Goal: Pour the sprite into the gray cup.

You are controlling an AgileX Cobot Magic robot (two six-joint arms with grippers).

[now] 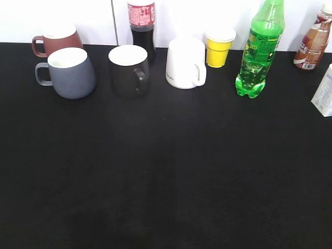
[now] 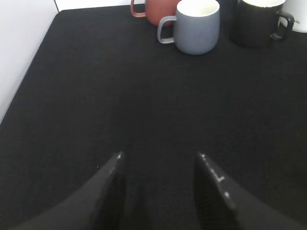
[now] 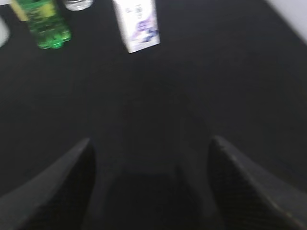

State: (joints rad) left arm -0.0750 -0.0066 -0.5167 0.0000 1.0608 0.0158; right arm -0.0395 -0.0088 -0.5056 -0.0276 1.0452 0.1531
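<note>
The sprite (image 1: 260, 49), a tall green bottle with a green-yellow label, stands upright at the back right of the black table; it also shows in the right wrist view (image 3: 44, 24) at the top left. The gray cup (image 1: 71, 72), blue-gray with a white inside and its handle to the left, stands at the back left and shows in the left wrist view (image 2: 195, 26). My left gripper (image 2: 160, 155) is open and empty over bare table, well short of the cup. My right gripper (image 3: 151, 140) is open and empty, well short of the bottle. Neither gripper shows in the exterior view.
A reddish-brown mug (image 1: 56, 41) stands behind the gray cup. A black mug (image 1: 129, 70), a cola bottle (image 1: 141, 26), a white mug (image 1: 185, 63) and a yellow cup (image 1: 219, 47) line the back. A brown drink bottle (image 1: 313, 44) and a white carton (image 1: 324, 92) stand at the right.
</note>
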